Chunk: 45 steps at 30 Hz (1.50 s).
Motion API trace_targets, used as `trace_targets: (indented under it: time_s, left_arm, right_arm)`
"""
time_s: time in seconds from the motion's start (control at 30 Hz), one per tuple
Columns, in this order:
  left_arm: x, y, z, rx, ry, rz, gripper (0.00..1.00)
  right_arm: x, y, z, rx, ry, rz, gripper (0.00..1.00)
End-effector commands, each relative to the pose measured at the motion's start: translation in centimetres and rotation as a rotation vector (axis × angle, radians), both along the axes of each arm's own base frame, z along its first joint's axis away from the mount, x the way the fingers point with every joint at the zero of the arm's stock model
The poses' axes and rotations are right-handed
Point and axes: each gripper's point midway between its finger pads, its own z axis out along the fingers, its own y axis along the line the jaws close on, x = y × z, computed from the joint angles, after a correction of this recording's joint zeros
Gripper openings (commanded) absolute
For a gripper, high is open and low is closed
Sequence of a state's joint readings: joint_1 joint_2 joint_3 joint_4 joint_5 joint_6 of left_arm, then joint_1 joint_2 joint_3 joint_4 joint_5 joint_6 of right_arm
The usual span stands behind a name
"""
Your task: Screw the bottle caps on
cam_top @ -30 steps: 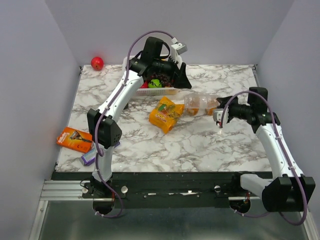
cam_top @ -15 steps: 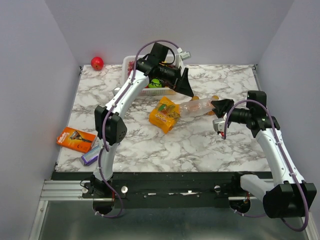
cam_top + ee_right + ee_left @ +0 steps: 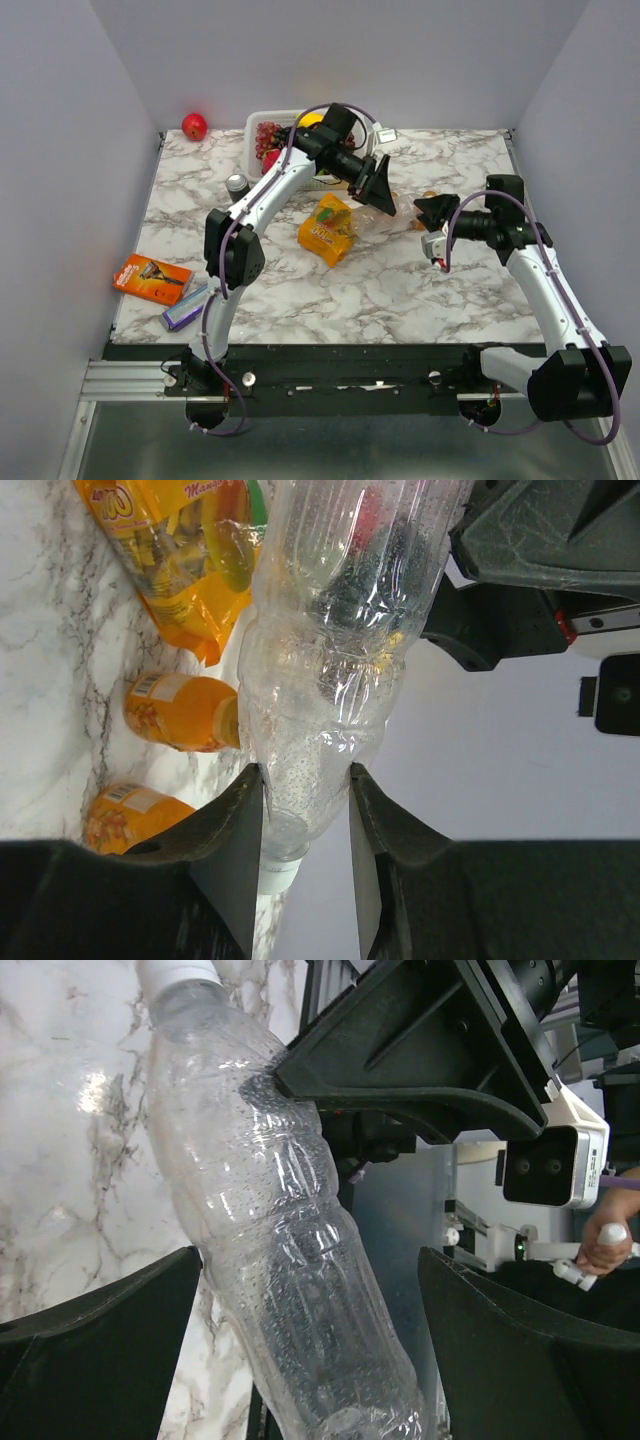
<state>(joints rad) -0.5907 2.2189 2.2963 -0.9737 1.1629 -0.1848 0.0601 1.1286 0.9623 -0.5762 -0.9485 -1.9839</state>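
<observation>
My right gripper (image 3: 426, 211) (image 3: 306, 770) is shut on the neck end of the colourless bottle (image 3: 335, 630) and holds it off the table. A white cap (image 3: 278, 875) sits on the bottle's mouth. My left gripper (image 3: 388, 204) (image 3: 310, 1256) is open, its jaws standing either side of the bottle's (image 3: 270, 1220) base end; the bottle leans against one finger (image 3: 110, 1340). Two orange bottles (image 3: 180, 712) (image 3: 125, 815) stand on the marble below, and both show in part in the top view (image 3: 430, 196). I see no loose caps.
A yellow snack bag (image 3: 330, 228) lies left of the bottles. A white basket (image 3: 258, 128) of fruit stands at the back, a dark can (image 3: 237, 184) left of it, a red ball (image 3: 194, 126) at the back left. An orange pack (image 3: 150, 277) and purple item (image 3: 185, 308) lie front left.
My right gripper has picked the colourless bottle up off the table. My left arm has swung right from the basket and brought its open jaws round the bottle's base.
</observation>
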Motion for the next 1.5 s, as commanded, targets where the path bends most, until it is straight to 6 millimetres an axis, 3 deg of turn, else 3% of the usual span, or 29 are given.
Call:
trace_targets:
  time_s: [0.0,0.03,0.1,0.13,0.17,0.3,0.33,0.4,0.43,0.47,0.5,0.53,0.6,0.67,0.7,0.73,0.77,0.8,0.83,0.87,0.9,0.93,0.97,1.03,1.07,1.1,1.2,1.37,1.47]
  left_arm:
    - [-1.8,-0.5,-0.1,-0.025,0.137,-0.064,0.96]
    - [-2.3,-0.5,-0.3,-0.035,0.188,-0.083,0.93]
    - [-1.8,-1.1,0.1,-0.115,0.171,-0.112,0.75]
    - [-3.0,-0.7,0.0,-0.083,0.373,-0.127,0.65]
    - [-3.1,-0.8,0.3,-0.113,0.367,-0.151,0.50]
    - [-3.0,-1.2,1.0,-0.165,0.296,-0.182,0.28]
    - [-2.8,-1.0,1.7,-0.175,0.280,-0.179,0.23]
    - [-1.9,-0.5,2.4,-0.189,0.247,-0.150,0.20]
    - [-1.8,-0.1,3.3,-0.200,0.223,-0.140,0.20]
    - [-1.1,0.5,3.9,-0.211,0.200,-0.116,0.18]
    - [-0.6,0.8,4.3,-0.218,0.171,-0.093,0.17]
    - [-0.7,1.4,5.6,-0.235,0.133,-0.080,0.17]
    - [0.6,2.4,6.6,-0.249,0.067,-0.019,0.15]
    - [0.6,3.5,8.2,-0.267,-0.051,0.030,0.15]
    - [0.6,4.3,7.9,-0.238,-0.069,0.065,0.14]
    - [0.7,4.8,8.1,-0.250,-0.260,0.087,0.15]
    - [0.5,5.3,7.8,-0.226,-0.341,0.103,0.15]
    - [0.3,5.8,7.2,-0.189,-0.401,0.124,0.14]
    - [-0.3,6.5,6.3,-0.156,-0.527,0.150,0.14]
    - [-0.2,6.9,5.7,-0.123,-0.579,0.195,0.14]
    - [0.5,6.7,6.8,-0.164,-0.696,0.244,0.14]
    - [-1.1,7.3,5.6,-0.163,-0.725,0.258,0.14]
    - [-0.1,7.6,5.4,-0.136,-0.841,0.310,0.14]
    - [-0.3,7.6,5.5,-0.136,-0.962,0.354,0.14]
    - [0.0,7.5,5.5,-0.124,-0.995,0.389,0.14]
    - [0.4,7.4,6.3,-0.143,-1.031,0.430,0.14]
    - [0.7,7.2,6.8,-0.132,-1.021,0.491,0.14]
    - [1.6,6.8,6.1,-0.125,-0.986,0.524,0.14]
    - [1.3,6.0,6.3,-0.146,-0.953,0.529,0.14]
  right_arm:
    - [1.3,1.9,4.4,-0.181,-0.576,0.238,0.00]
    - [1.4,2.0,4.4,-0.179,-0.576,0.238,0.00]
    - [1.5,2.1,4.6,-0.178,-0.582,0.240,0.00]
    - [1.5,2.1,4.4,-0.181,-0.584,0.243,0.00]
    - [1.3,2.2,4.5,-0.180,-0.594,0.251,0.00]
    - [0.8,2.4,4.1,-0.189,-0.629,0.274,0.04]
    - [0.4,2.4,4.5,-0.181,-0.641,0.274,0.24]
    - [0.0,2.3,4.5,-0.175,-0.626,0.257,0.46]
    - [0.1,1.8,4.6,-0.178,-0.588,0.212,0.74]
    - [-0.3,1.4,5.5,-0.181,-0.598,0.179,0.84]
    - [-0.3,0.9,6.0,-0.186,-0.587,0.140,1.00]
    - [0.1,-0.2,6.1,-0.176,-0.515,0.047,1.00]
    - [-0.3,-1.6,8.6,-0.143,-0.491,-0.070,1.00]
    - [0.2,-3.6,9.9,-0.005,-0.315,-0.278,1.00]
    - [0.2,-4.2,11.2,0.066,-0.260,-0.348,1.00]
    - [0.1,-4.9,13.2,0.219,-0.130,-0.454,1.00]
    - [0.9,-6.4,14.6,0.298,-0.080,-0.581,1.00]
    - [2.2,-7.0,14.6,0.389,0.037,-0.672,1.00]
    - [1.8,-7.1,18.7,0.648,0.196,-0.768,1.00]
    - [2.2,-7.9,19.3,0.746,0.289,-0.860,1.00]
    - [1.9,-7.3,17.4,0.778,0.494,-0.922,1.00]
    - [2.7,-6.0,16.7,0.880,0.724,-0.956,1.00]
    - [1.5,-3.2,18.4,0.904,0.874,-0.826,1.00]
    - [0.2,0.0,18.6,1.006,1.208,-0.743,1.00]
    - [-1.2,2.0,16.8,0.975,1.400,-0.636,1.00]
    - [-1.0,2.9,18.7,1.015,1.385,-0.515,1.00]
    - [-2.3,4.5,18.2,0.959,1.481,-0.446,1.00]
    - [-3.0,5.2,18.7,0.947,1.487,-0.336,1.00]
    - [-2.2,5.5,18.3,0.965,1.507,-0.324,1.00]
